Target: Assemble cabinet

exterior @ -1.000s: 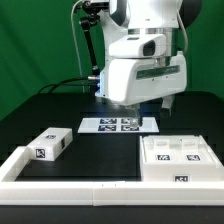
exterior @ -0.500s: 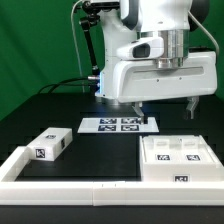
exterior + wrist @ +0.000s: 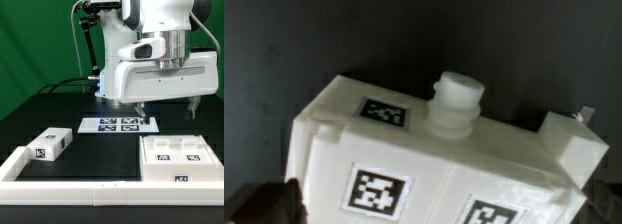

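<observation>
The cabinet is a white blocky box with black-and-white tags, on the black table at the exterior view's right front. In the wrist view it fills the lower middle, with a short round peg standing up from it. My gripper hangs above and a little behind the cabinet, open wide and empty. One dark fingertip shows at each side of the cabinet in the wrist view, not touching it. A smaller white tagged part lies at the exterior view's left.
The marker board lies flat on the table behind the parts, under the arm. A white rail frame edges the table's front and left. A green backdrop stands behind.
The hand has turned and shifted toward the exterior view's right over the cabinet, so both fingers now show spread apart. The cabinet and the small part have not moved.
</observation>
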`<act>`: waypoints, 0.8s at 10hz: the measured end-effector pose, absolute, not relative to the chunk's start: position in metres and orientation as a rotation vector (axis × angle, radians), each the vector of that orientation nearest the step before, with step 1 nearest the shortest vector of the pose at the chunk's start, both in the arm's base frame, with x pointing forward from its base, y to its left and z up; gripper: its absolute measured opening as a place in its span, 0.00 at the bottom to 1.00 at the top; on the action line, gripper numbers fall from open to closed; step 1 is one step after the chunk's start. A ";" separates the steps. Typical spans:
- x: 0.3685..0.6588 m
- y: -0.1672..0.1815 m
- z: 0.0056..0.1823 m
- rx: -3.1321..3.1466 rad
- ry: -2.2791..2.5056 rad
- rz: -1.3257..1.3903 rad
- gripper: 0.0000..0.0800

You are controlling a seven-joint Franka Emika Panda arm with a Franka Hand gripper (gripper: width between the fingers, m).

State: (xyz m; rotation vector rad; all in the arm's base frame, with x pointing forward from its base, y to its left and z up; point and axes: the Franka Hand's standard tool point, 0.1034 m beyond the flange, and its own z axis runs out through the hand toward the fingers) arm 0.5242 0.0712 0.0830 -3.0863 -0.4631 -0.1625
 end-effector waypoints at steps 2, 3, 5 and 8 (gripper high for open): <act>0.524 0.072 0.083 -3.087 -0.410 -0.163 1.00; 0.522 0.072 0.081 -3.091 -0.343 -0.166 1.00; 0.522 0.066 0.079 -3.079 -0.051 -0.153 1.00; 0.521 0.073 0.078 -3.051 0.160 -0.143 1.00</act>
